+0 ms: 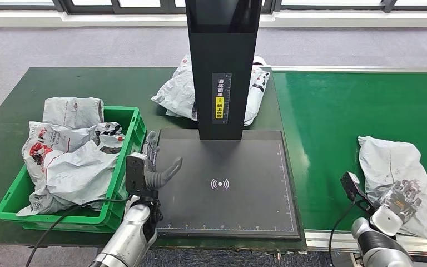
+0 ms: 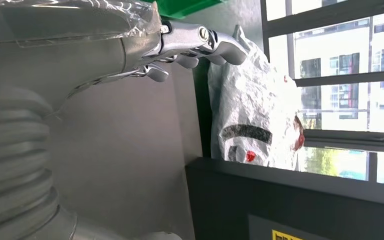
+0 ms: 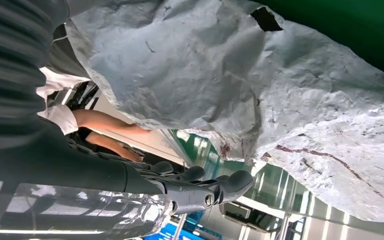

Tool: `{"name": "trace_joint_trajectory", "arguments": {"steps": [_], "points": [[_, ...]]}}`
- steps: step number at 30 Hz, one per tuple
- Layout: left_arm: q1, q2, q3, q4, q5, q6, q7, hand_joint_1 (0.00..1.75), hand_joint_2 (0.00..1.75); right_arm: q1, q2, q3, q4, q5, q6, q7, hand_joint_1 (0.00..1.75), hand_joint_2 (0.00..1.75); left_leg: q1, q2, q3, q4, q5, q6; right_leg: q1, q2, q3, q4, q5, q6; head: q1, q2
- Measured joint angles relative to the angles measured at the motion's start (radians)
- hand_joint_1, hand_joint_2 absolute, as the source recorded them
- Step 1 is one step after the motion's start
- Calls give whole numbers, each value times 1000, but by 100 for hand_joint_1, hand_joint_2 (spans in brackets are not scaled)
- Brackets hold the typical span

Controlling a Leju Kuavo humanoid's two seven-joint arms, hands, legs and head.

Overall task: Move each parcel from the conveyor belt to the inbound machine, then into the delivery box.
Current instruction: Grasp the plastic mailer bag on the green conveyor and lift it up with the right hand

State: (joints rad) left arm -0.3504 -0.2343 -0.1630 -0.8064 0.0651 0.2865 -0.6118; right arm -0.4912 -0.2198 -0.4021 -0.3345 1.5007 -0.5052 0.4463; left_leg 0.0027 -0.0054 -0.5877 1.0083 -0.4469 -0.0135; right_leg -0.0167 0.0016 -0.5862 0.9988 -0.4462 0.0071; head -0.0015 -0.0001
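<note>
On the green conveyor belt (image 1: 333,128), at the right side, one grey parcel (image 1: 393,167) is lying flat, and the right robot hand (image 1: 401,201) is resting over its near corner. From the head view it is seeming that the fingers are lying on the wrapping, but I cannot tell if they are really clamping it; in the right wrist view the fingers (image 3: 215,187) are standing a little apart beside the crumpled parcel (image 3: 260,95), and a person's arm (image 3: 111,131) is showing behind.

Beside the black scanning plate of the inbound machine (image 1: 228,183), the left robot hand (image 1: 157,166) is hovering at the plate's left edge with fingers spread apart and holding nothing. It is standing just between the plate and the green delivery box (image 1: 119,208). The box is sitting on the dark counter (image 1: 11,105) and is carrying several grey parcels (image 1: 69,156) piled above its rim. One more parcel (image 1: 180,92) is lying behind the black column (image 1: 222,67) of the machine, partly hidden by it; the left wrist view is showing this parcel (image 2: 252,115) beyond the fingertips (image 2: 225,47).
</note>
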Motion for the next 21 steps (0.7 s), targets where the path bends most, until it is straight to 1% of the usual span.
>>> {"name": "trace_joint_trajectory", "arguments": {"steps": [2,3,7,10,13,17,19,20,21], "points": [[7,2,0,-11,0,0,4,0,175,-1,-1,-11,6,-13,2,0,169,175,0,0,0,0,0,0,0,0,0,0,0,0,0,0],[10,2,0,-15,0,0,8,0,175,-1,-1,-17,9,-20,8,4,175,175,0,0,0,0,0,0,0,0,0,0,0,0,0,0],[11,5,1,-22,2,-6,18,0,175,6,-2,-46,19,-46,87,26,175,175,0,0,0,0,0,0,0,0,0,0,-1,1,0,0],[9,8,1,-23,8,-13,21,0,175,20,-3,-62,22,-65,129,19,175,175,0,-1,1,0,-1,1,0,-2,1,-1,-1,1,0,0],[10,11,1,-25,9,-15,27,0,175,34,-3,-77,22,-80,123,-16,175,175,0,-2,1,0,-1,1,0,-3,3,-1,-1,1,0,0],[13,12,1,-37,3,-16,36,0,175,40,-3,-93,22,-85,101,-42,175,175,0,-2,1,0,-1,2,1,-3,3,-2,-1,1,0,0],[14,13,1,-44,-2,-15,42,0,175,42,-1,-96,21,-96,66,-83,175,175,0,-2,0,0,-1,2,1,-3,3,-2,-1,1,0,0],[16,13,1,-49,-5,-12,45,0,175,43,4,-97,19,-115,29,-133,175,175,0,-2,0,0,-1,2,1,-3,3,-2,-1,1,0,0],[18,14,1,-55,-8,-8,47,0,175,45,12,-99,14,-146,-17,-208,175,175,0,-2,0,0,-1,2,1,-2,3,-2,-1,1,0,0]]}}
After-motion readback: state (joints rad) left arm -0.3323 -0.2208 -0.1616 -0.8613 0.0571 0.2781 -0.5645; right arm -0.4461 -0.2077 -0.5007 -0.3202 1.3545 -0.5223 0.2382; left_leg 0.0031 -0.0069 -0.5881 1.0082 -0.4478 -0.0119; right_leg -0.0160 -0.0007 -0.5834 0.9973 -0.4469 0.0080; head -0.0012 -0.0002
